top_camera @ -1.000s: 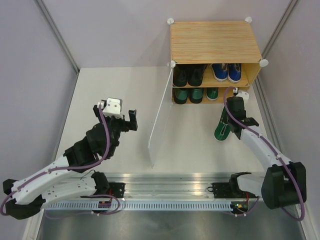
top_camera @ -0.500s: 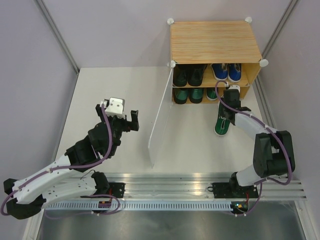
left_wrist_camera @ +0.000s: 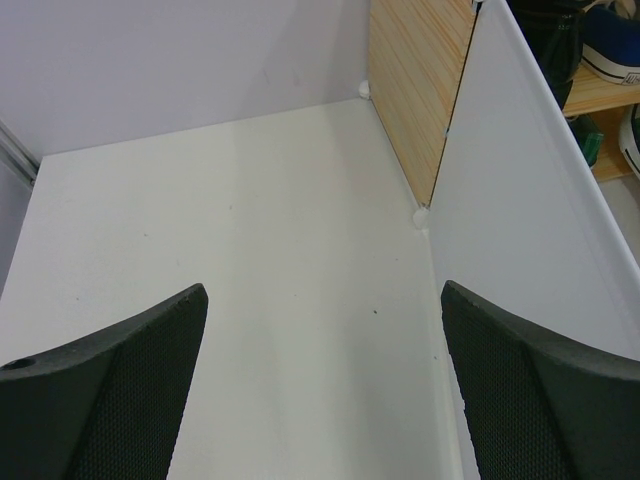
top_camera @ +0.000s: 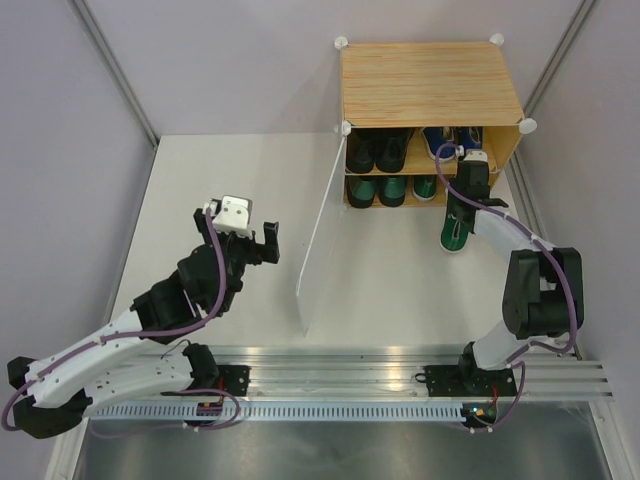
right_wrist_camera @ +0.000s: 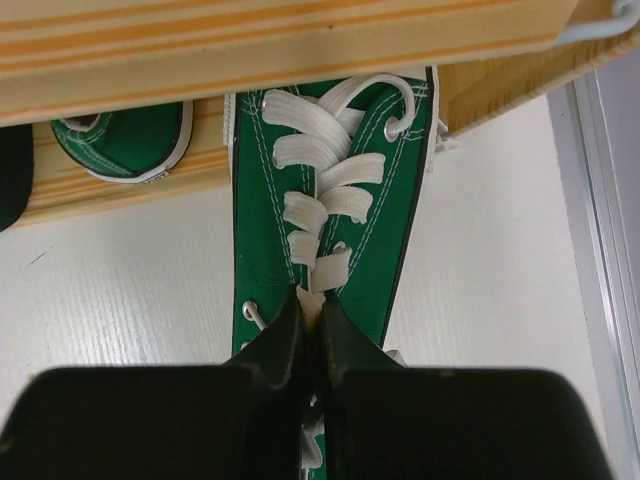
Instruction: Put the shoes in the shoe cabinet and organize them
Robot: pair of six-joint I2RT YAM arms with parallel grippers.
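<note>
Holding entry: green white-toed sneaker (right_wrist_camera: pixel 330 200), pinched at tongue and laces by the right jaws, clamped shut on it, directly behind the lacing. Location: heel at the lower level of the shoe cabinet (top_camera: pixel 430 80), right end, toe out over the worktop (top_camera: pixel 230 170); mate (right_wrist_camera: pixel 120 145) shelved just beside. Risk, judged: heel snagging the shelf edge or side wall, twisting the shoe out of so thin a grip. Left jaws: spread wide, empty, well apart, left of the door panel (top_camera: pixel 318 240).
</note>
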